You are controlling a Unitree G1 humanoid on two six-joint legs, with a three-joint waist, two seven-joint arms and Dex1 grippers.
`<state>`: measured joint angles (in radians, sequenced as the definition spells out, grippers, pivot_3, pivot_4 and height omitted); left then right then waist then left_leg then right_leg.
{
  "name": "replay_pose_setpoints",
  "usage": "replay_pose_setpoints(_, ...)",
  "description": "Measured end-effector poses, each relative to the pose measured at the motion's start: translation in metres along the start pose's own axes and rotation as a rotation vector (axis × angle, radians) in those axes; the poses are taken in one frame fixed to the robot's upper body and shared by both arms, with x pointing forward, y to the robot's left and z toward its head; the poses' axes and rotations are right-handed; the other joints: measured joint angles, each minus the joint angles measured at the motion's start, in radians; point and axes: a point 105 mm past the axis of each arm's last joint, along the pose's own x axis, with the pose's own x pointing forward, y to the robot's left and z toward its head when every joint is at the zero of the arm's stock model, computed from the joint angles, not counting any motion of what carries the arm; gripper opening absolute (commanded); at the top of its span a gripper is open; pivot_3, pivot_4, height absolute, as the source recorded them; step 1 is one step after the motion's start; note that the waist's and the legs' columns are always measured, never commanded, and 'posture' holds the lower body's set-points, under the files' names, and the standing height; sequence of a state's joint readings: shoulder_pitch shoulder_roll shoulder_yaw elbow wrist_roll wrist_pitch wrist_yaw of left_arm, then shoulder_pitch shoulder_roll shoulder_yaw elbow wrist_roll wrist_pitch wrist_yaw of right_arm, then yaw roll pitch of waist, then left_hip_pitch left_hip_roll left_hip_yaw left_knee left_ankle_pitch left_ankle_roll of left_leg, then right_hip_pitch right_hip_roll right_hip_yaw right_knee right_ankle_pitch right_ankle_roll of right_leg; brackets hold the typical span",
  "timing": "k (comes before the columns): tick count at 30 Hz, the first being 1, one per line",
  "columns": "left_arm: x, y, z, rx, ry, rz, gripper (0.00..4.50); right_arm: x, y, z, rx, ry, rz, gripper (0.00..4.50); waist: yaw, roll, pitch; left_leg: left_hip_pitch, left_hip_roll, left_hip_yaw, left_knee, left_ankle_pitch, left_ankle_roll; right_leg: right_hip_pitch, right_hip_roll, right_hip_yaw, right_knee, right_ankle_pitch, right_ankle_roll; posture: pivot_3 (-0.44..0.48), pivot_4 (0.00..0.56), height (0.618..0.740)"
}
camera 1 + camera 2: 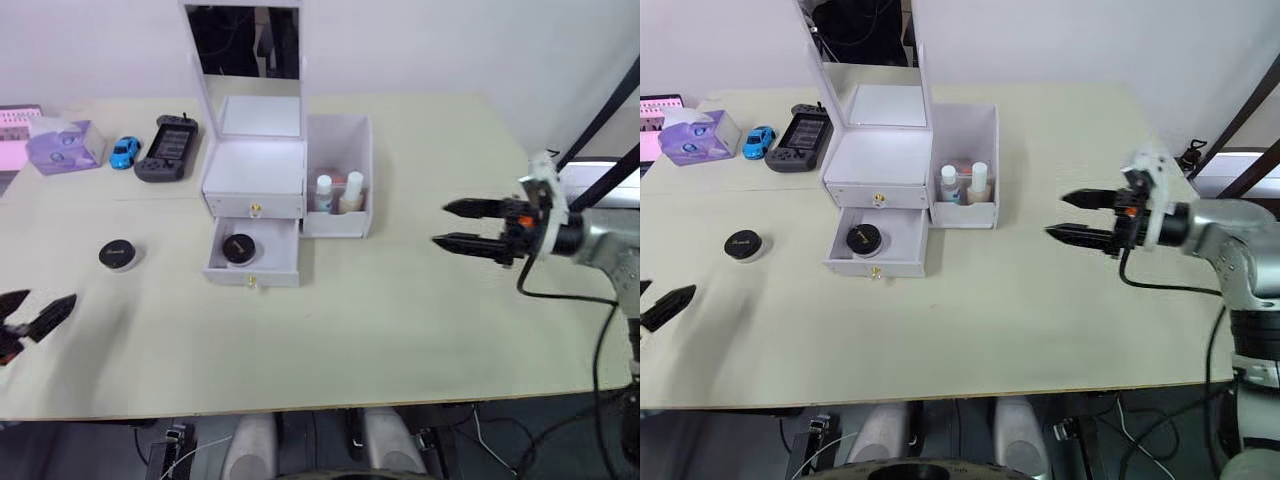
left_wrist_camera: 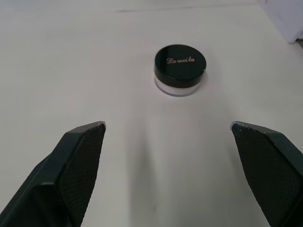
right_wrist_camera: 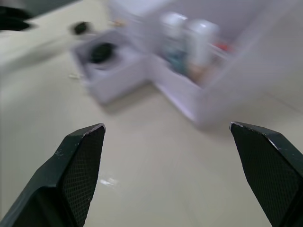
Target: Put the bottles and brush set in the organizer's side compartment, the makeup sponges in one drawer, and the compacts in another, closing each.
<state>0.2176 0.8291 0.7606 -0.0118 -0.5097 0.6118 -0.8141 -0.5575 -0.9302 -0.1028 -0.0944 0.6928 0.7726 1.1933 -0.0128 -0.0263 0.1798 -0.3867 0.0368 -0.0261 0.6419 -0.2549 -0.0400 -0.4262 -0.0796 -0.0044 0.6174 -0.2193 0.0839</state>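
Observation:
The white organizer [image 1: 254, 167] stands mid-table with its mirror upright. Its side compartment [image 1: 338, 222] holds the two white-capped bottles [image 1: 323, 193] and a bit of orange, likely the brush set [image 1: 338, 183]. The lower drawer [image 1: 252, 270] is pulled out with one black compact [image 1: 238, 248] inside; the upper drawer is shut. A second compact [image 2: 180, 68] sits on the table left of the organizer, ahead of my open, empty left gripper [image 1: 52, 297]. My right gripper [image 1: 440, 225] hovers open and empty to the right of the side compartment. The makeup sponges are out of view.
At the back left lie a pale purple box [image 1: 65, 145], a blue toy car [image 1: 125, 151] and a black handheld console [image 1: 167, 148]. The table's front edge [image 1: 300, 408] runs nearer to me than both grippers.

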Motion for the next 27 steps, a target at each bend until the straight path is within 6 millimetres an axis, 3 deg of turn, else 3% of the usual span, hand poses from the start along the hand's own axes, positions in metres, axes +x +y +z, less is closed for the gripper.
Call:
replay_pose_setpoints(4,0.024,-0.017,0.025,0.003,0.023,-0.045,4.45,0.017,0.029,0.037,-0.124,0.004,0.133,4.5,0.003,-0.003,-0.001,-0.002,0.0,-0.001,0.0,0.0,0.0,0.0,0.0,-0.001,-0.002,0.001,-0.002,0.0,0.15,0.74)
replay_pose_setpoints(12,0.068,-0.022,0.068,-0.009,0.057,0.042,4.45,0.037,0.044,0.052,-0.165,0.048,0.183,4.5,-0.001,-0.004,-0.001,-0.003,-0.001,-0.001,0.0,0.0,0.0,-0.001,0.0,-0.001,-0.002,0.003,-0.001,0.0,0.15,0.74)
replay_pose_setpoints(27,0.114,-0.019,0.029,0.019,0.238,0.088,4.45,0.038,0.044,0.047,-0.153,0.089,0.159,4.5,0.001,-0.004,-0.001,-0.003,-0.001,-0.001,0.0,0.0,0.0,-0.001,0.0,0.0,-0.002,0.003,-0.001,0.0,0.15,0.74)
